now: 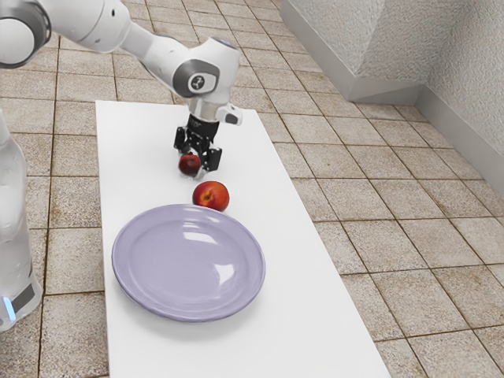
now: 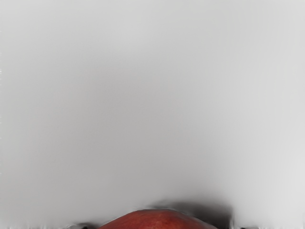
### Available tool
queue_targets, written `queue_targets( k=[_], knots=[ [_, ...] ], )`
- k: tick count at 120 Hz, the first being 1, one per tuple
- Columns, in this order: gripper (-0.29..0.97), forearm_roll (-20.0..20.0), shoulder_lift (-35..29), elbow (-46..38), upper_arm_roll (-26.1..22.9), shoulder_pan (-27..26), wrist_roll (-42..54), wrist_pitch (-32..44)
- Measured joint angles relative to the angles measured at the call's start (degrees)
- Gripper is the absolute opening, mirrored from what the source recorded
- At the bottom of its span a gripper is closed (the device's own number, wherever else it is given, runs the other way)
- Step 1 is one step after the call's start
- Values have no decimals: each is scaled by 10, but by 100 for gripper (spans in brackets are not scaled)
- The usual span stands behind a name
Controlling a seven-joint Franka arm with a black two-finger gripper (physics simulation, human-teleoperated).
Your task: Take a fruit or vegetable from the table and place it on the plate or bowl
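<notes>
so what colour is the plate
The plate is a pale lilac purple with a glossy sheen. It shows best in the exterior view.

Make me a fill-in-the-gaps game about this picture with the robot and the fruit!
1. The plate on the white table is ___ in colour.
2. Near it there are ___ red fruits.
3. The gripper is at the darker fruit, which lies ___ from the plate than the brighter fruit.
Missing words: purple; two; farther.
</notes>
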Motion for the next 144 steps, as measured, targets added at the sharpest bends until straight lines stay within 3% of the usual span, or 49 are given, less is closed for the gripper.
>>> queue_targets(
  k=[25,48,74,120,144],
  knots=[
    [31,3,-34,40,-4,-26,-1,-10],
    [28,-3,19,169,-5,-182,2,-33],
    [23,-18,38,187,-5,-299,2,-41],
    [26,-30,28,128,31,-306,-5,-101],
    [30,-35,23,118,26,-387,-20,-98]
  ],
)
